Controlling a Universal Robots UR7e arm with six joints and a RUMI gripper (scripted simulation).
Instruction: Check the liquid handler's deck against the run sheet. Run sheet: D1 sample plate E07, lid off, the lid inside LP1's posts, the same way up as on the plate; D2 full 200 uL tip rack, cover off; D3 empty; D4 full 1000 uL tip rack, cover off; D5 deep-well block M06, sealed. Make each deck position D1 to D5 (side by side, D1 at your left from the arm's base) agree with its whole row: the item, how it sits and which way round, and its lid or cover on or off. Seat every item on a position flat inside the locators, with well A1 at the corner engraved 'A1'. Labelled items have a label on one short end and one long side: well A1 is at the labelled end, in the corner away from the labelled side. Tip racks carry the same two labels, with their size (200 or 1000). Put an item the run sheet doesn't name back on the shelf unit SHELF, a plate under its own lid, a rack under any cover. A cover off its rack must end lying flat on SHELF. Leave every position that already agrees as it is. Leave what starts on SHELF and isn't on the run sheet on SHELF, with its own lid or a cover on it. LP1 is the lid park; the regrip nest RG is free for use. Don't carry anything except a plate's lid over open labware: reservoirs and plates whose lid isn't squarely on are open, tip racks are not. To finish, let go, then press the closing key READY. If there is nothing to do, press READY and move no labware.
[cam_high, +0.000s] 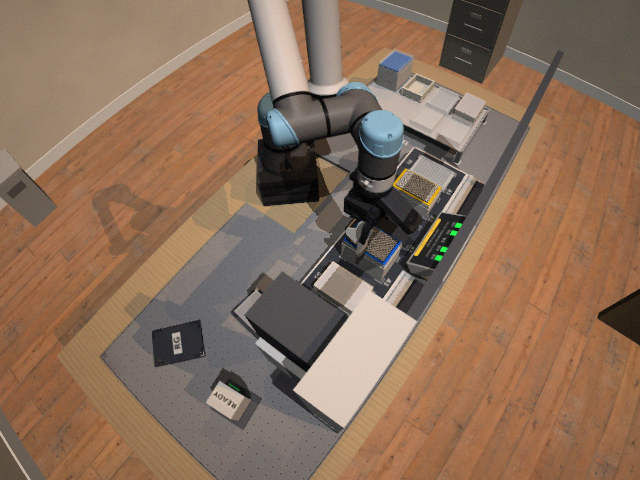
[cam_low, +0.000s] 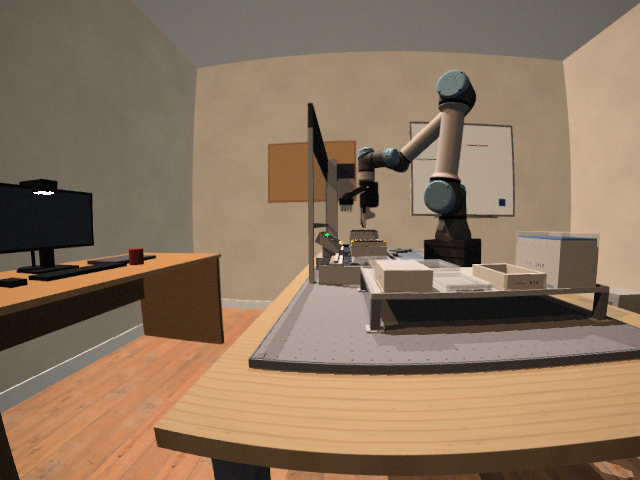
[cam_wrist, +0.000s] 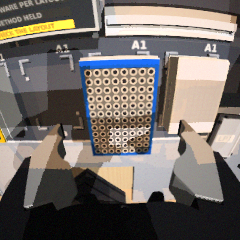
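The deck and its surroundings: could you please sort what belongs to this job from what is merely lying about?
Job:
blue-framed tip rack
yellow-framed tip rack
shelf unit
RG nest
READY key
gripper, open

Lying about:
monitor
red mug
filing cabinet
whiteboard

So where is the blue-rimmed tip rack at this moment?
In the wrist view the blue-rimmed tip rack sits centre frame on the deck, uncovered, below an engraved A1, with a beige block close on its right and the open end effector above it.
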